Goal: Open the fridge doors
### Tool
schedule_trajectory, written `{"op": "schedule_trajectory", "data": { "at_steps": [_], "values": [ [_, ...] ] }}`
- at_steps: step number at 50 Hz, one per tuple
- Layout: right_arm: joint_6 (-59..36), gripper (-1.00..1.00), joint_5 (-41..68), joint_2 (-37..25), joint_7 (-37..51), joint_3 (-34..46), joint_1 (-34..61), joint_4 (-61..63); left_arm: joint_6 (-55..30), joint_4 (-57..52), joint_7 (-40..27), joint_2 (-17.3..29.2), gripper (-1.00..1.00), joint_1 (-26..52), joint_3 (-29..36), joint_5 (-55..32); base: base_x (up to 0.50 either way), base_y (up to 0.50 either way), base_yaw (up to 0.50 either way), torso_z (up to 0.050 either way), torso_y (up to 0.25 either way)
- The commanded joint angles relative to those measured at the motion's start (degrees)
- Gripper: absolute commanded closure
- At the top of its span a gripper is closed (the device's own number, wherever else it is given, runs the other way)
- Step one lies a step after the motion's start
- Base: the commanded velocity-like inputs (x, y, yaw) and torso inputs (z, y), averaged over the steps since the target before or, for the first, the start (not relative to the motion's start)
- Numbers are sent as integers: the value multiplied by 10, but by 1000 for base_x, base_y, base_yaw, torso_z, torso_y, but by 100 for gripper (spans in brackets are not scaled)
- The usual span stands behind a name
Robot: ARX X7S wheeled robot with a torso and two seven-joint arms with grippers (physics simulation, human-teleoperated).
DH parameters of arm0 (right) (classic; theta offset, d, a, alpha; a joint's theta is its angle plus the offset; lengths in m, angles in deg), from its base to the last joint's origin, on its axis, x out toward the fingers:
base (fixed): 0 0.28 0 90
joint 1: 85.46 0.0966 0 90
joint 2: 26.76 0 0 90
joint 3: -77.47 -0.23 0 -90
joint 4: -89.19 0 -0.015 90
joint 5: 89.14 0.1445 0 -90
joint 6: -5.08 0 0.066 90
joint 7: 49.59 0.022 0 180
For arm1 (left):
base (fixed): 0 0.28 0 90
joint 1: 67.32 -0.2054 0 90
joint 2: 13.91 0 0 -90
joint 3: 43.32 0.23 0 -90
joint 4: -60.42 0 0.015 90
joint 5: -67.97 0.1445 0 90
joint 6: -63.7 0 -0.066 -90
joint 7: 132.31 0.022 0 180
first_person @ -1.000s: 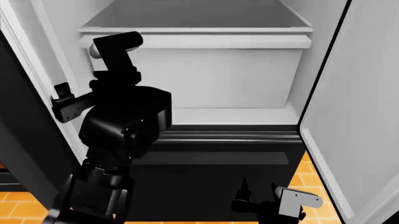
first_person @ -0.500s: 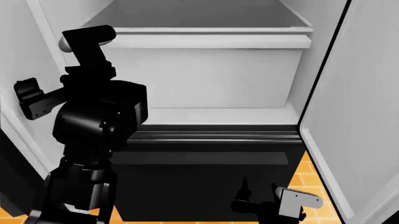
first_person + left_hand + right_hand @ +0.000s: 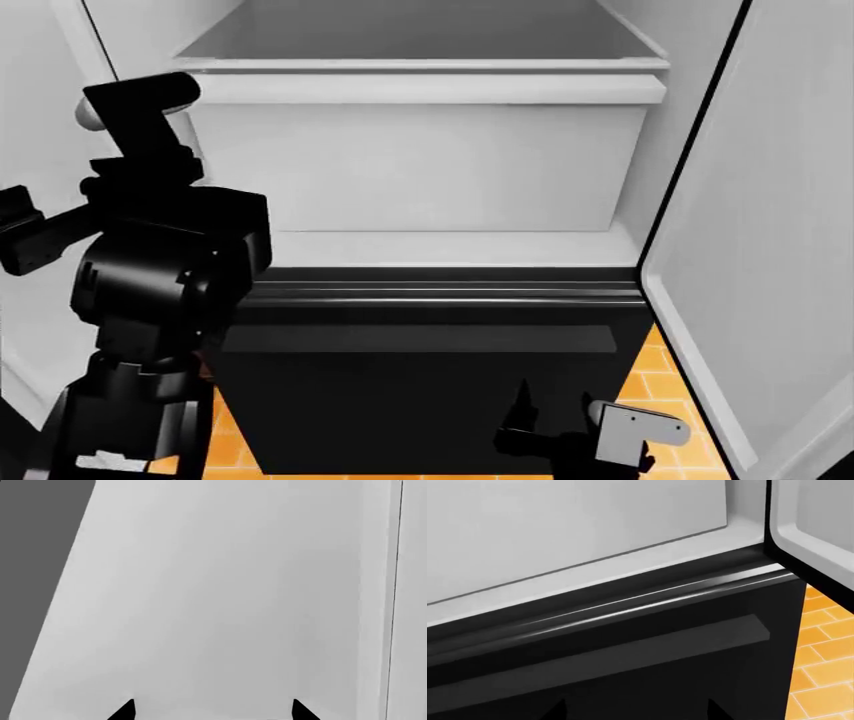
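fridge doors [image 3: 781, 250]: both swung open, white inner faces showing
left end effector [image 3: 212, 711]: fingers apart, empty, facing the left door's liner
right end effector [image 3: 561, 435]: low before drawer front [image 3: 427, 400], opening unclear

From my head view both fridge doors [image 3: 761, 250] stand swung open. The right-hand one fills that side of the frame, its white-lined inner face turned inward, thin black edge running down to the orange floor tiles. The left-hand door shows only as a white strip at the frame's edge. My left wrist view sees little but flat white lining; I cannot tell handles from here.
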Motion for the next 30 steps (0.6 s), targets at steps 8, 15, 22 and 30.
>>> {"op": "schedule_trajectory", "data": {
  "at_steps": [8,15,22,30],
  "values": [
    [-3,-100,-2,2,0,2,3,-2,-7,-6,21,41,-100,-20,-15,2,0,0,0,0,0],
    [-4,-100,-1,1,0,2,2,0,3,6,35,58,-100,-23,-14,6,0,0,0,0,0],
    [-4,-100,-2,2,0,2,2,-1,0,8,42,72,-100,-21,-17,8,0,0,0,0,0],
    [-3,-100,-3,3,-1,3,2,-4,6,14,51,86,-100,-24,-20,11,0,0,0,-1,0]
  ]
}}
